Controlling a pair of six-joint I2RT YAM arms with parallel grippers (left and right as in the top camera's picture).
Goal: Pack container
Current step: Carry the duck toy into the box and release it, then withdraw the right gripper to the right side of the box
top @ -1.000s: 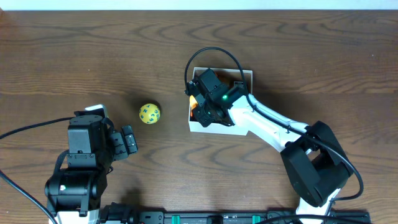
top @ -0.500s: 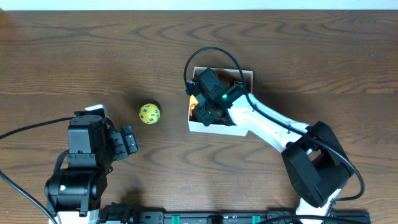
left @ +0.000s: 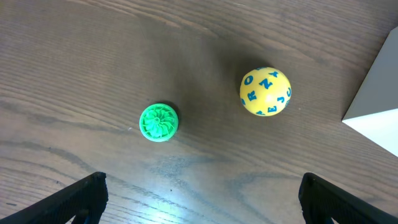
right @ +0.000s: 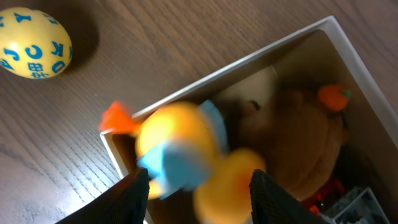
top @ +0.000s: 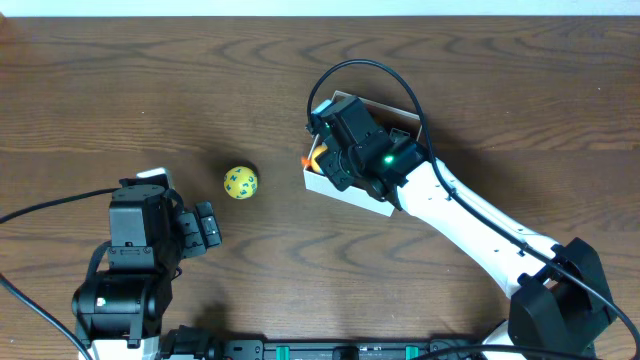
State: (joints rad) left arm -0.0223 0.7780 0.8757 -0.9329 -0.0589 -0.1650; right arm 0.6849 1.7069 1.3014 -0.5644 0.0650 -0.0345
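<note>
Got the container (top: 342,191) right of centre on the desk (top: 120,80), skewed so no wall runs square to the desk edges. Pretty stuffed already. Blurry yellow duck (right: 180,146) with a blue patch right at the left corner, orange beak poking out over the white rim, and a brown plush (right: 298,134) crammed in beside it. Hardly any spare room inside.

Right tool (right: 199,180) straight above that corner, jaws apart on either side of the duck, not clamped on anything as far as visible. Can't tell whether the fingers brush the duck, given the blur.

Outside the box, a yellow ball (top: 240,182) with blue letters, well apart from the container's left wall, bare wood all round it. Also a little green ridged disc (left: 158,121) near the ball but not touching, seen only from the left wrist.

Left tool (top: 205,228) low on the left side, jaws spread wide, holding nothing, short of both ball and disc.

Loads of open desk across the top left, plus a free strip between the container and the far edge.
</note>
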